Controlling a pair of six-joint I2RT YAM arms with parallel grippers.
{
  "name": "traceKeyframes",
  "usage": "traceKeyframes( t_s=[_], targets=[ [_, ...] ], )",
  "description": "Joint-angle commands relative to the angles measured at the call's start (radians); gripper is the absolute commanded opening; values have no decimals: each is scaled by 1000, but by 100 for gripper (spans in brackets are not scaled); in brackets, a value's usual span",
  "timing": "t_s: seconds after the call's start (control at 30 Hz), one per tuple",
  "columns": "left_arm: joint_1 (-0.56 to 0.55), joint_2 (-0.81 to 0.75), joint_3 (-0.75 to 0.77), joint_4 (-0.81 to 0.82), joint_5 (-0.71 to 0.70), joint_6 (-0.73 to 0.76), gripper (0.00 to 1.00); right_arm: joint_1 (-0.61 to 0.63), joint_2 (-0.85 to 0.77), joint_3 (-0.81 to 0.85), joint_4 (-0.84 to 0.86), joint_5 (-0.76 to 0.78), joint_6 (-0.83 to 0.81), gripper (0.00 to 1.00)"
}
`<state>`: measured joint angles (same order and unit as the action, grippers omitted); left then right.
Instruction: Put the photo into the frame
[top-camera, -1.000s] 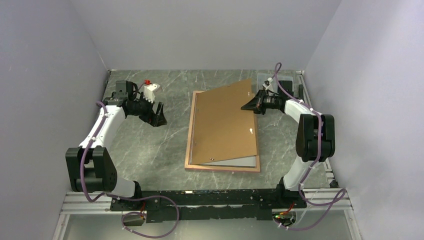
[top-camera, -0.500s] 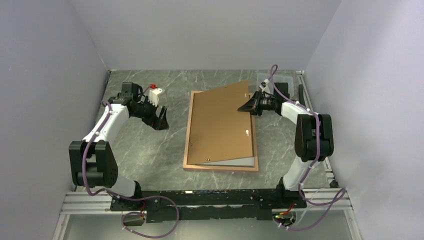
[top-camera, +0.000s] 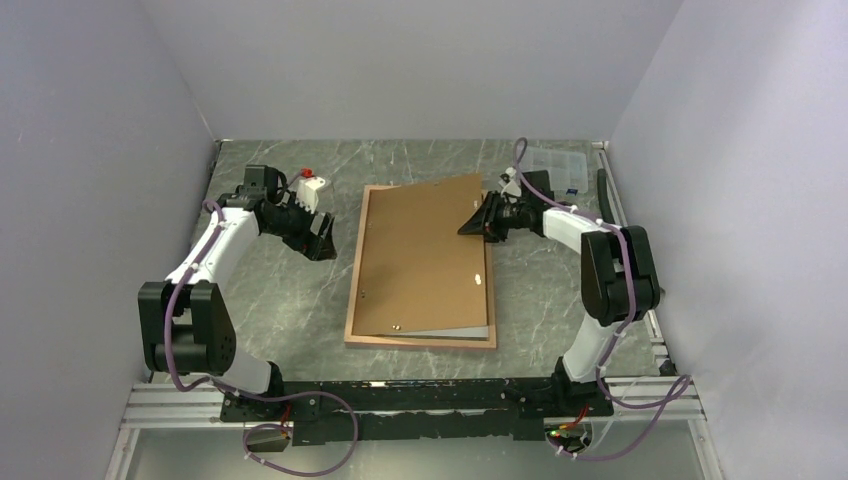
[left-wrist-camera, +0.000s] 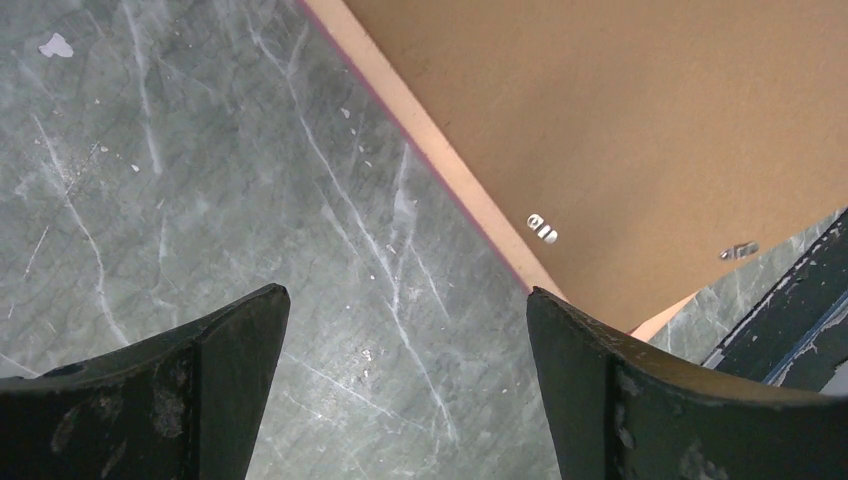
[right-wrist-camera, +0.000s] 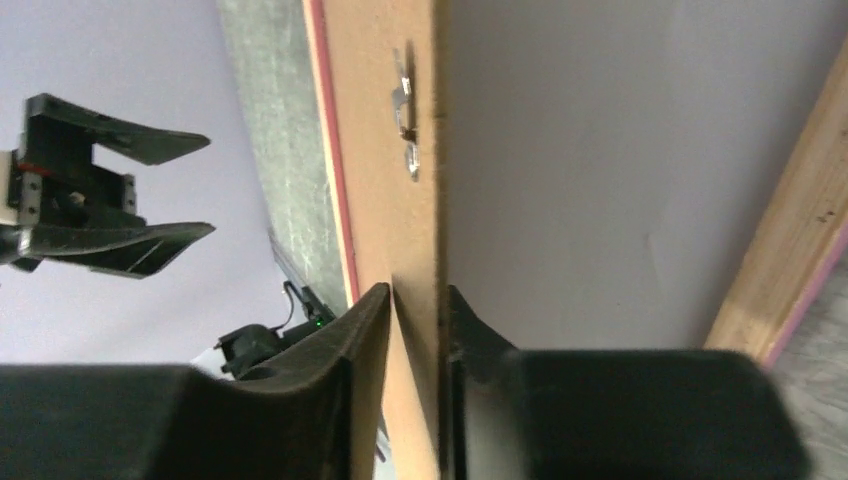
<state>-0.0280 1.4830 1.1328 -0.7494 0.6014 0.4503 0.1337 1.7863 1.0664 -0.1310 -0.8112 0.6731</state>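
The frame (top-camera: 355, 285) lies flat mid-table with its tan reverse up and a pink outer edge (left-wrist-camera: 430, 130). The plain brown backing board (top-camera: 420, 260) rests on it, slightly skewed, its far right corner lifted. My right gripper (top-camera: 470, 226) is at that corner. In the right wrist view its jaws (right-wrist-camera: 420, 290) stand a little apart around the board's edge (right-wrist-camera: 415, 360), one finger clear of it. Under the board shows the photo's white back (right-wrist-camera: 600, 170), also a pale strip (top-camera: 455, 328) at the near edge. My left gripper (top-camera: 322, 237) hovers wide open left of the frame, holding nothing (left-wrist-camera: 405, 292).
A clear plastic box (top-camera: 555, 165) sits at the back right corner. Small metal tabs (left-wrist-camera: 543, 228) stick out of the board. Grey walls close in the left, back and right. A metal rail (top-camera: 420, 395) runs along the near edge.
The frame and board have slid left, and the board has turned closer in line with the frame. My right gripper moved left with them and its jaws have loosened. The left arm shifted slightly.
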Motion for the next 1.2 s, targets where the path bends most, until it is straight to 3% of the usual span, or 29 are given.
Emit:
traceKeyframes(
  t_s=[0.0, 0.17, 0.5, 0.6, 0.97, 1.1, 1.17],
  targets=[
    [-4, 2, 20, -12, -21, -4, 94, 49, -11, 7, -20, 114, -16, 34],
    [-4, 17, 32, -54, -41, 15, 94, 70, 13, 44, -95, 195, -27, 59],
    [-3, 15, 16, -46, -53, 10, 94, 182, 60, 221, -418, 571, -73, 74],
    [-4, 17, 13, -45, -60, 7, 94, 197, 64, 241, -453, 628, -74, 98],
    [-4, -1, 30, -64, -74, -7, 94, 256, -23, 360, -592, 853, -112, 100],
    [-1, -1, 64, -80, -96, -33, 94, 348, -172, 369, -538, 1053, -113, 100],
    [6, -7, 88, -82, -99, -43, 94, 365, -253, 318, -445, 1060, -106, 100]
  ],
)
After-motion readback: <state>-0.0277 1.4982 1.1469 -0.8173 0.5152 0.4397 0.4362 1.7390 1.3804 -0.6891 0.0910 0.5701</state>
